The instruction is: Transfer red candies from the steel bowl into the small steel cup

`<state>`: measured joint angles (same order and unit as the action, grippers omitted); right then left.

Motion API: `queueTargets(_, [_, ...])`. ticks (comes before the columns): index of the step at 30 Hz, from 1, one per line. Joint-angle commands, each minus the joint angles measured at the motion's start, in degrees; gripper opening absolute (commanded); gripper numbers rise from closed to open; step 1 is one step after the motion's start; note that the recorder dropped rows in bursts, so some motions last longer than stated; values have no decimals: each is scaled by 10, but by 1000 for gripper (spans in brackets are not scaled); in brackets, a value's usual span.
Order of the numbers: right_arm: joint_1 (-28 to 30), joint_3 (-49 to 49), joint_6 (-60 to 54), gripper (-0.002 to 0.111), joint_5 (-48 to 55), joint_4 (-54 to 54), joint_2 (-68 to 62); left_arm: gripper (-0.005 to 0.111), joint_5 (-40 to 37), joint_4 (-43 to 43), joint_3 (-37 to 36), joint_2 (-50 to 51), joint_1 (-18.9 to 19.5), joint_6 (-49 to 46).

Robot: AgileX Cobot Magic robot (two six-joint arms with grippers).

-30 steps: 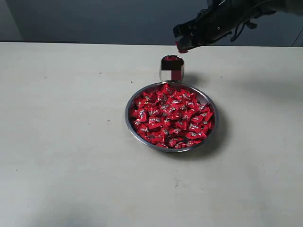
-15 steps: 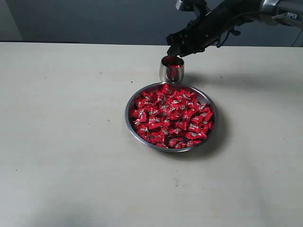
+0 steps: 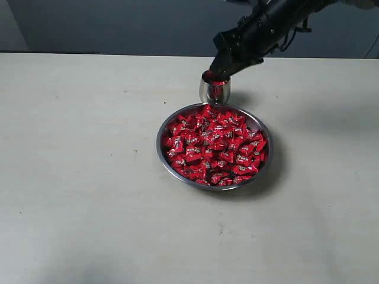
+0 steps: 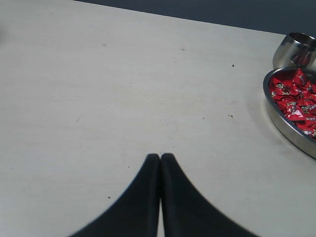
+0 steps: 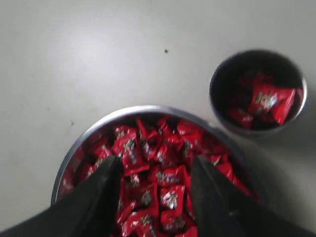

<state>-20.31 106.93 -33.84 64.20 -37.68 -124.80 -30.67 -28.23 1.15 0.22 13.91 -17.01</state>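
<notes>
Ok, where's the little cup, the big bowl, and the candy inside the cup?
small steel cup [image 3: 214,94], exterior view, on its side wall.
steel bowl [image 3: 158,144], exterior view, on its left rim.
red candy [image 5: 269,101] in the cup, right wrist view, on its wrapper.

nothing readable, marks on red candies [image 3: 213,145] blurred

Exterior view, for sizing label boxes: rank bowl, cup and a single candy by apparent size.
1. bowl, largest by far
2. cup, slightly farther back, still clearly second
3. candy, smallest
</notes>
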Motion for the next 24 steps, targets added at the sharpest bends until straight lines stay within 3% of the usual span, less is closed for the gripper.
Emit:
queueTargets(1, [2, -116, -12, 45, -34, 0, 53, 0, 3, 0, 0, -2, 2, 1])
queueTargets(9, [-33, -290, -89, 45, -130, -33, 128, 0, 3, 0, 0, -2, 2, 1])
queueTargets(21, [-90, -300, -48, 45, -199, 82, 60, 0, 3, 0, 0, -2, 2, 1])
queueTargets(23, [-90, -300, -39, 39, -200, 88, 51, 0, 3, 0, 0, -2, 2, 1])
queueTargets(24, [-90, -300, -39, 31, -200, 89, 46, 0, 3, 0, 0, -2, 2, 1])
